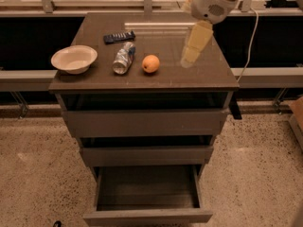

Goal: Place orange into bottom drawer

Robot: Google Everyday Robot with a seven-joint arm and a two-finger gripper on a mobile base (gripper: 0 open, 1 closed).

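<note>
Camera view: one orange (151,63); gripper (188,59) over cabinet (142,82)

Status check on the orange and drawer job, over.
Gripper over cabinet top, right of orange, not touching. Orange on top beside crushed bottle. Bottom drawer pulled open. Nothing between gripper and orange.

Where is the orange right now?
The orange sits on the cabinet top, mid-view, just right of the crushed bottle; the hand hovers further right.

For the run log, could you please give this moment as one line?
pincer right of orange, apart | orange on cabinet top | bottom drawer open
</note>
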